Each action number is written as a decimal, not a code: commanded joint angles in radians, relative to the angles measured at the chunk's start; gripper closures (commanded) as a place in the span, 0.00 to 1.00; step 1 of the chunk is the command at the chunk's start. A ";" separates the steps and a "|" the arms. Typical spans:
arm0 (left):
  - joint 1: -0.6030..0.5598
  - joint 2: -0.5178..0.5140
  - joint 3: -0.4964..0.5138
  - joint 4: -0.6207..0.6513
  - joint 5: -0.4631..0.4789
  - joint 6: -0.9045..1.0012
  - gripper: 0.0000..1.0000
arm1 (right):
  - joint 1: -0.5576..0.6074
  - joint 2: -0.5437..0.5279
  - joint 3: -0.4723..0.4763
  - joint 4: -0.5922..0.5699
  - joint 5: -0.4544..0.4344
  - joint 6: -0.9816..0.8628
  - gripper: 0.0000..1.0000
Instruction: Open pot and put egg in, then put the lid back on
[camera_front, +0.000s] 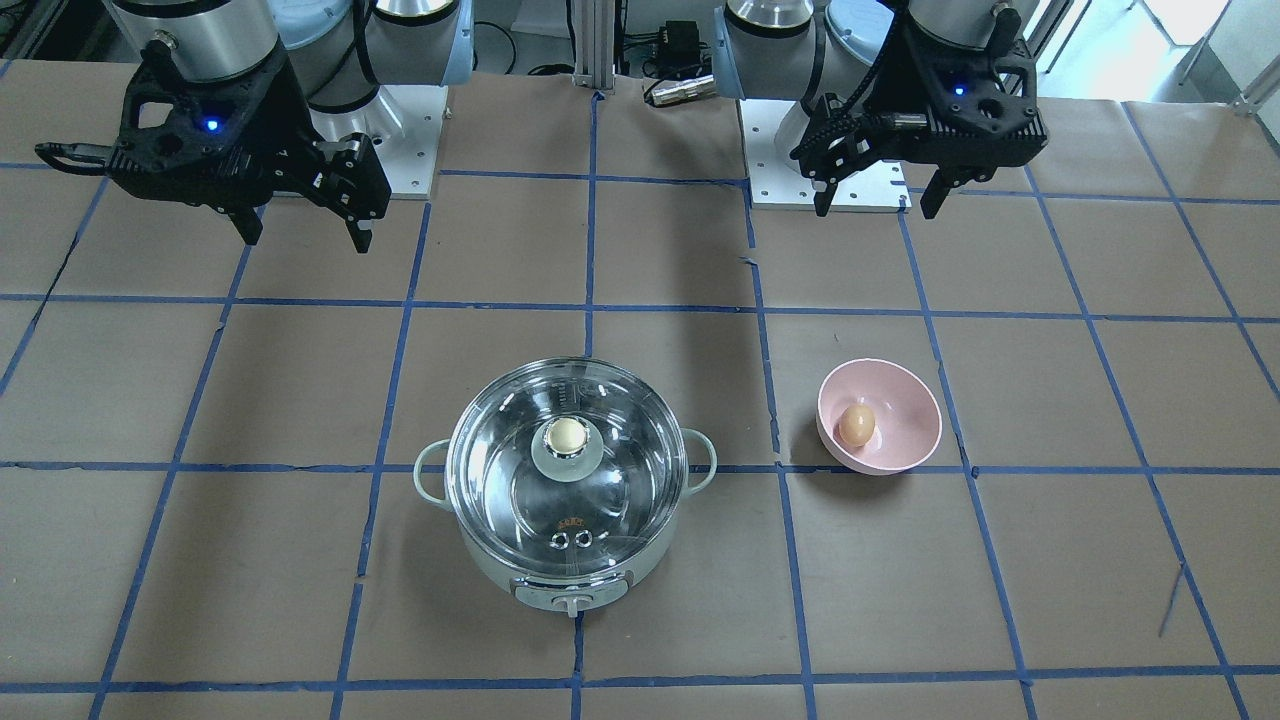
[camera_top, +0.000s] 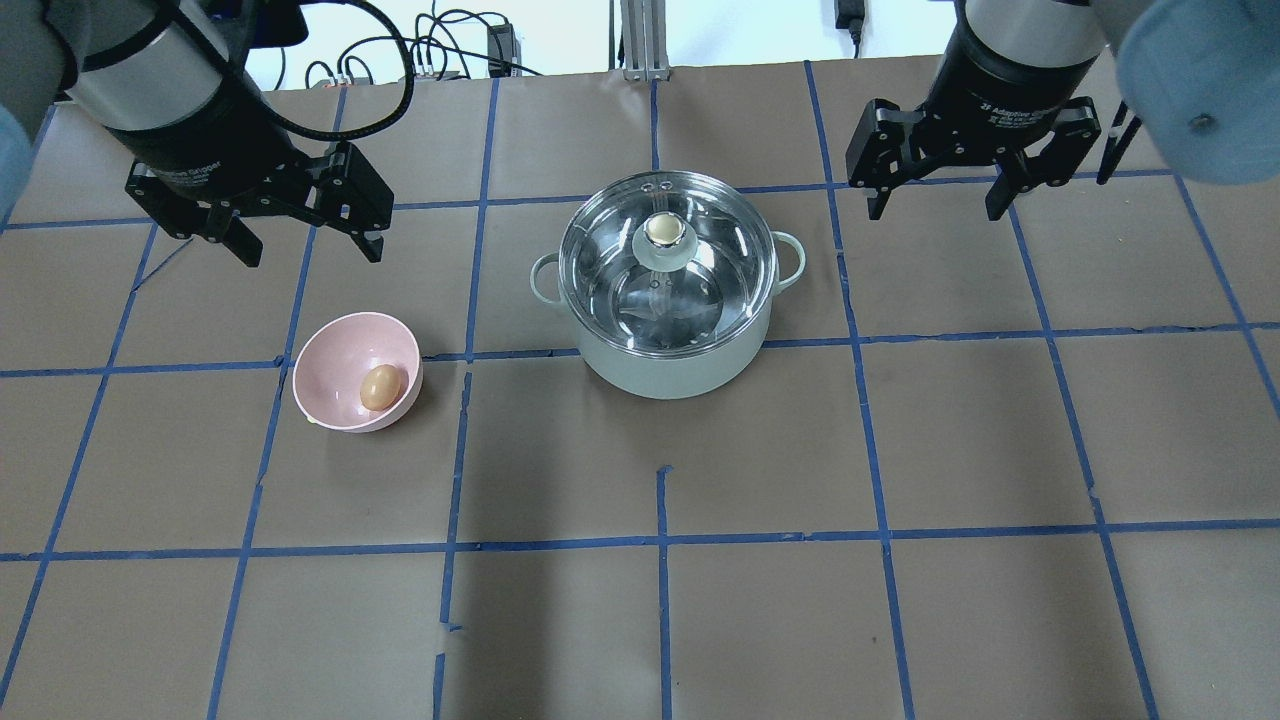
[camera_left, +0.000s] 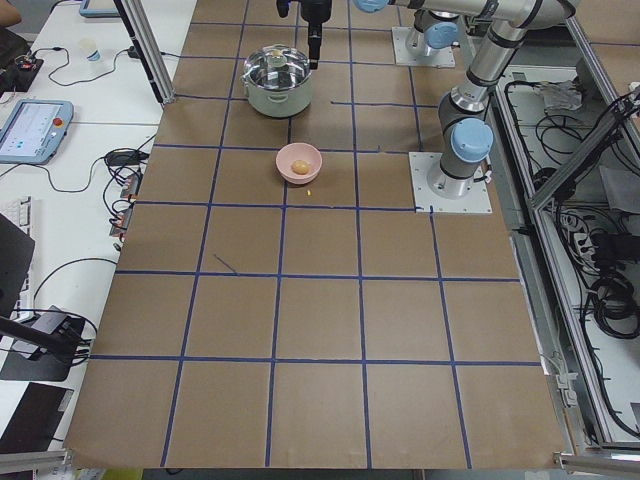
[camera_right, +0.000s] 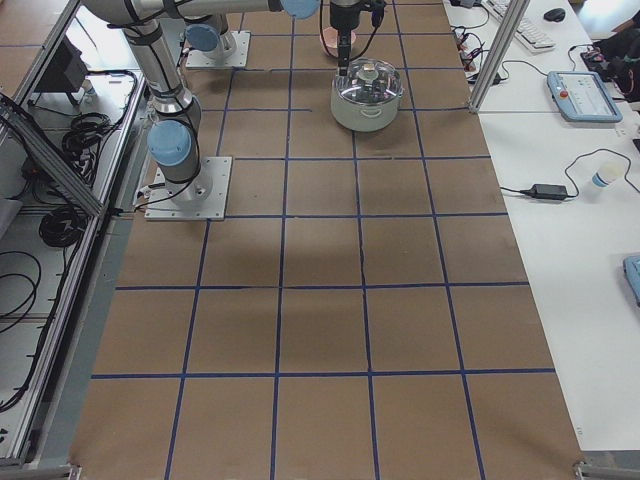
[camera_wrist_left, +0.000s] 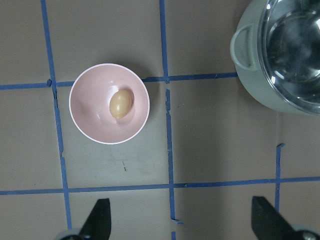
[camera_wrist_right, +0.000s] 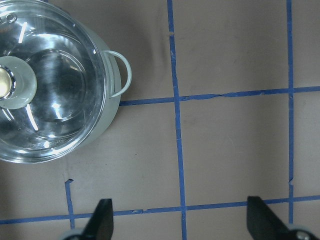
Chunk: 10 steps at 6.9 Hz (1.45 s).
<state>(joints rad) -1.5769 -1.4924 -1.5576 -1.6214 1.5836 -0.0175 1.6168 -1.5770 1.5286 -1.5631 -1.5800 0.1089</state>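
Lid (camera_top: 700, 280): seated on pot (camera_top: 668, 372), nearer right jaws
Egg (camera_top: 379, 386): in pink bowl (camera_top: 330, 350), near left jaws
Jaws: both wide open, empty

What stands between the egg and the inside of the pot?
The lid, seated on the pot, closes it. The egg lies in the pink bowl; nothing visible stands between bowl and pot.
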 joint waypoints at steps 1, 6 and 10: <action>0.000 0.006 -0.002 0.012 0.006 -0.016 0.00 | 0.000 0.000 0.001 0.000 0.000 0.000 0.06; 0.090 -0.026 -0.102 0.073 0.001 0.019 0.01 | 0.002 0.000 0.001 0.000 0.000 0.000 0.06; 0.126 -0.093 -0.215 0.277 -0.008 0.354 0.01 | 0.032 0.050 0.004 -0.085 -0.002 -0.032 0.04</action>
<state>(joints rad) -1.4576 -1.5560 -1.7349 -1.4335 1.5676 0.2152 1.6426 -1.5584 1.5291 -1.5960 -1.5860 0.0709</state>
